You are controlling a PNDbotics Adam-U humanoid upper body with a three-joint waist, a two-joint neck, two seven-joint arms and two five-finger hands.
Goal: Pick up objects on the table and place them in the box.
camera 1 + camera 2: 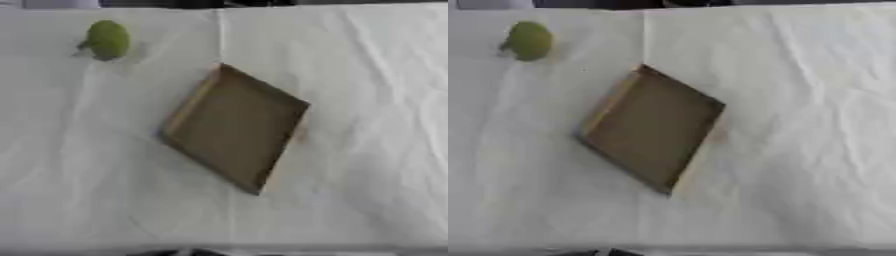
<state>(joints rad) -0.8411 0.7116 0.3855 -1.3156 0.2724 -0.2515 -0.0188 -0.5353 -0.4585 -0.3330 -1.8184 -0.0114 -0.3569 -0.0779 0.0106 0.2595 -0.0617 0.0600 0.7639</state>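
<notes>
A shallow brown cardboard box (234,126) lies near the middle of the table, turned so that one corner points toward me. Nothing shows inside it. A round green object (108,39), like a fruit, sits on the cloth at the far left, well apart from the box. Neither of my hands shows in either view.
A white, wrinkled cloth (367,100) covers the whole table. The table's far edge runs along the top of the view, with dark shapes behind it. A dark shape (179,253) shows at the bottom edge, below the table's near edge.
</notes>
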